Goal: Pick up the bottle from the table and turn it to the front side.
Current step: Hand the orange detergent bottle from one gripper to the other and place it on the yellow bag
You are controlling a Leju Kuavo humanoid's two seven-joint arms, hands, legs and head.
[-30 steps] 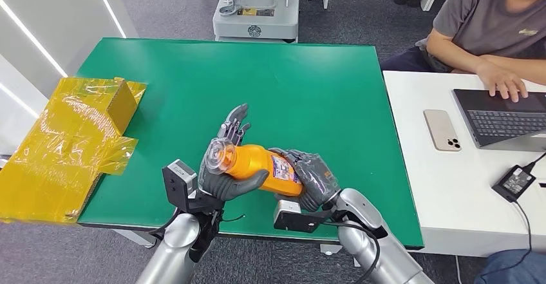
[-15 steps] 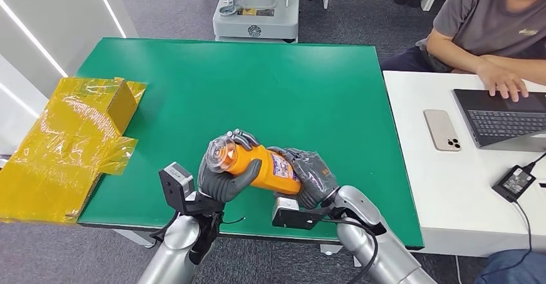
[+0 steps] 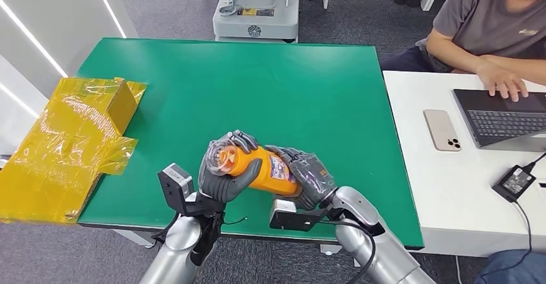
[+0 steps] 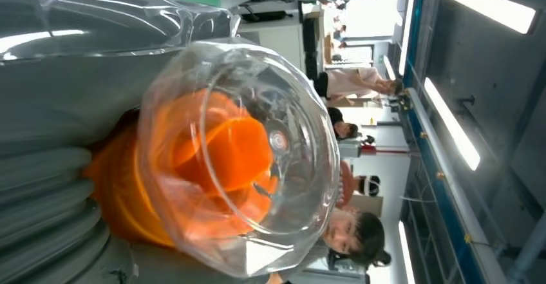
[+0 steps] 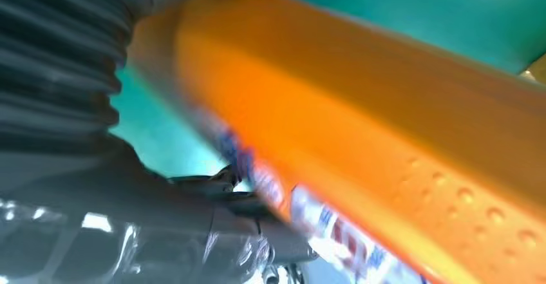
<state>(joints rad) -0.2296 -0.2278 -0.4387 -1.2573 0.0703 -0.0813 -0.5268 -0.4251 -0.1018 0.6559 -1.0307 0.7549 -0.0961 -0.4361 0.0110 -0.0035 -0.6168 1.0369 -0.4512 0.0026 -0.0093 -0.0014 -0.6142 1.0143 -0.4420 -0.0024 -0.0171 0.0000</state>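
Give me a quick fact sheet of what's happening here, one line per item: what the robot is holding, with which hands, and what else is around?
Held object: orange bottle with a clear cap, lying sideways above the green table
Left robot hand: grips the cap end
Right robot hand: grips the base end
Bottle label: partly visible, facing up
Left of table: yellow wrapped box
Right side: a person at a laptop, phone beside it

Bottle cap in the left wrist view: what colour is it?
Clear, see-through plastic cap over an orange nozzle on the orange bottle; the left wrist view shows it best.
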